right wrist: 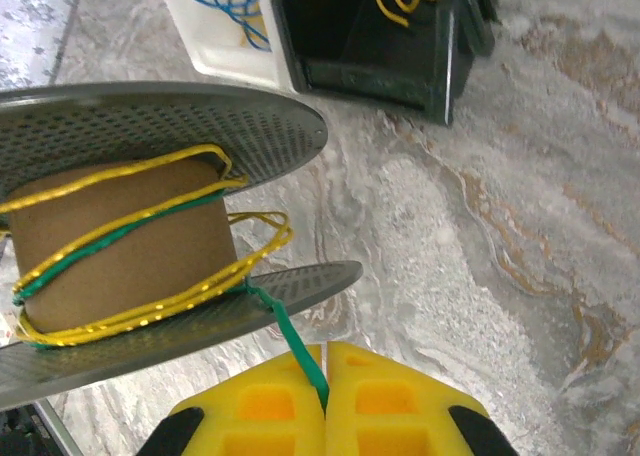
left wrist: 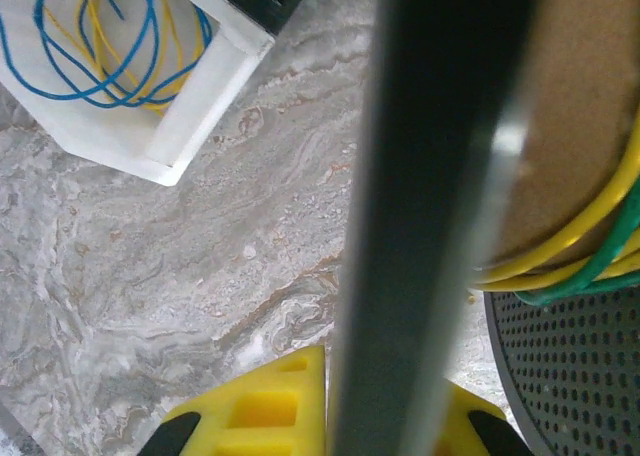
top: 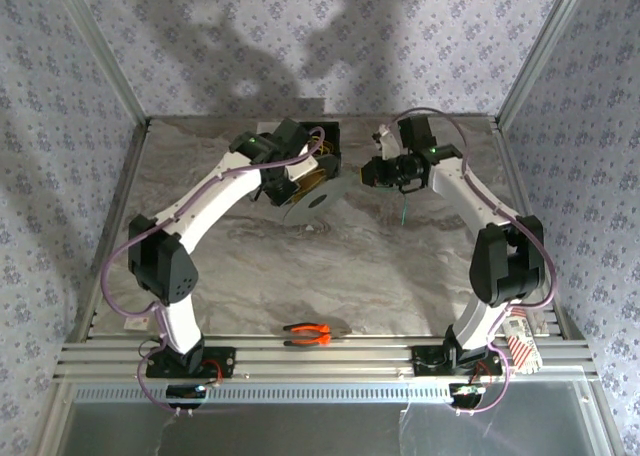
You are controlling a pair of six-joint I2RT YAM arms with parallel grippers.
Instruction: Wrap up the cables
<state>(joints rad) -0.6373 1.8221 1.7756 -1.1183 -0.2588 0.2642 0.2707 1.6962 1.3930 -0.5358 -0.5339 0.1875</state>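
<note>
Obs: right hand [right wrist: 327, 396] closed, pinching the green cable [right wrist: 289, 338]. From its fingertips the cable runs up-left onto the spool [right wrist: 130, 251], wound beside the yellow cable [right wrist: 150, 166]. The left hand [left wrist: 385, 421] grips the spool's flange between its fingers.

Top view: bright, even overhead light; broad soft shadows on far wall [top: 300, 46]; tabletop [top: 400, 266] evenly lit. Left wrist view: spool [left wrist: 430, 226] close to lens, dark blurred band, small glare spot on edge; white bin [left wrist: 205, 101] nearly washed out. Right wrist view: green cable [right wrist: 286, 341] crisp.
</note>
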